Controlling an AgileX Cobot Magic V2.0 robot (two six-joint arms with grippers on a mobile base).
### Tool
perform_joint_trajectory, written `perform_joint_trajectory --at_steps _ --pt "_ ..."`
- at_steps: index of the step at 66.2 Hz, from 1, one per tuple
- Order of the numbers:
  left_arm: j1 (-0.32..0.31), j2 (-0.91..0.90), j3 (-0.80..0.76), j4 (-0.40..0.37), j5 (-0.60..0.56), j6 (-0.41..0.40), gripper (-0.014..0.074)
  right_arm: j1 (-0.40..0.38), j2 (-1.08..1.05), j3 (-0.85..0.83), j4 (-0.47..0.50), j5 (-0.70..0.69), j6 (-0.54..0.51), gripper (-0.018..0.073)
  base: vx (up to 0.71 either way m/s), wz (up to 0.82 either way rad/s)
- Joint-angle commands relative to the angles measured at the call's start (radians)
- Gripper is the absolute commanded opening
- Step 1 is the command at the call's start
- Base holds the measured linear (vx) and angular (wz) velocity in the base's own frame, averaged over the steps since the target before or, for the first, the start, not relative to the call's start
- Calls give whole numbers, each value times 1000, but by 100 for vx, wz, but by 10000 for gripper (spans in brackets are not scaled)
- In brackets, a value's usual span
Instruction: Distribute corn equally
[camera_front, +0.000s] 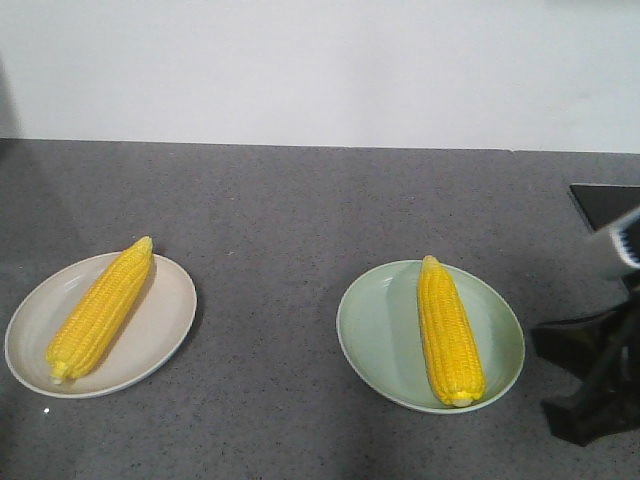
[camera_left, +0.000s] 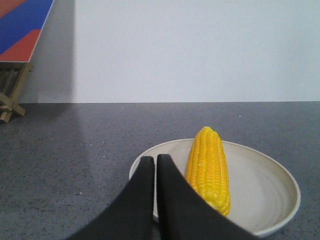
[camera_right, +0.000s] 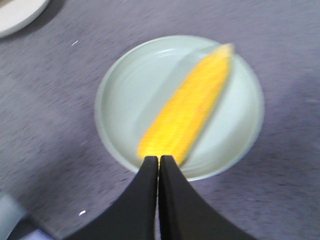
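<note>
Presently: one corn cob (camera_front: 100, 310) per plate (camera_front: 165, 330); both tools (camera_left: 154, 162) (camera_right: 159, 162) closed, empty. Risk: nudging a settled cob off balance.

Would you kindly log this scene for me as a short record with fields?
surface: grey speckled countertop
left plate: beige plate, one corn cob lying diagonally on it
right plate: pale green plate, one corn cob lying lengthwise on it
cobs in view: two, one per plate
left gripper: shut, empty
right gripper: shut, empty
</note>
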Motion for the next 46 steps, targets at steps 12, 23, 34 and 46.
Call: perform_joint_trajectory --at_steps 12,23,34,46 --pt "-4 -17 15 -9 -75 -3 -6 -247 -368 291 -5 -378 -23 -11 0 0" --pt "-4 -17 15 -9 -75 -3 -6 -341 -553 490 1 -518 -22 -11 0 0" --pt "-4 -17 15 -9 -75 -3 -6 -411 -708 637 1 -628 -15 -11 0 0" --pt "-4 -17 15 -9 -75 -3 -6 -480 -792 746 14 -696 0 -11 0 0"
